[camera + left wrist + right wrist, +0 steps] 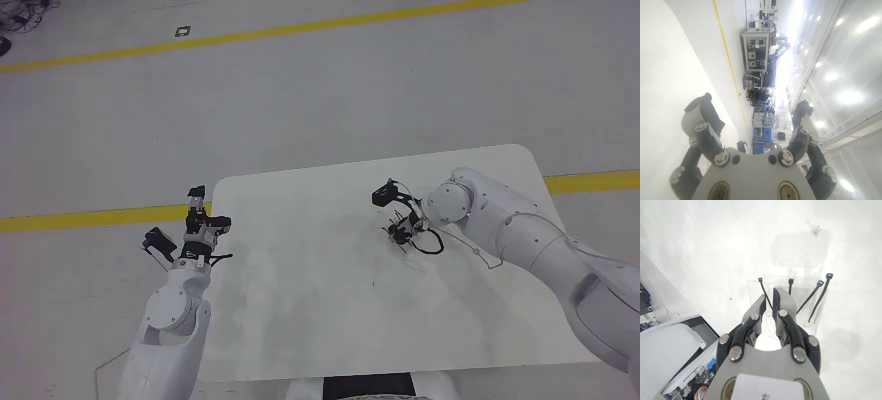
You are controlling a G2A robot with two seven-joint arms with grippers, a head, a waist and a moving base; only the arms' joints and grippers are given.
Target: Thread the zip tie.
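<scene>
Right gripper is nearer; jaws narrowly parted astride near-upright tie in holder, not yet clamped; left gripper wide open, empty, well apart

4 black zip ties stood head-up, leaning at different angles, in a clear holder, 1 passing between the right gripper's slightly parted fingers.

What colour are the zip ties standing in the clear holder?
The zip ties are black; the right wrist view shows it best.
</scene>
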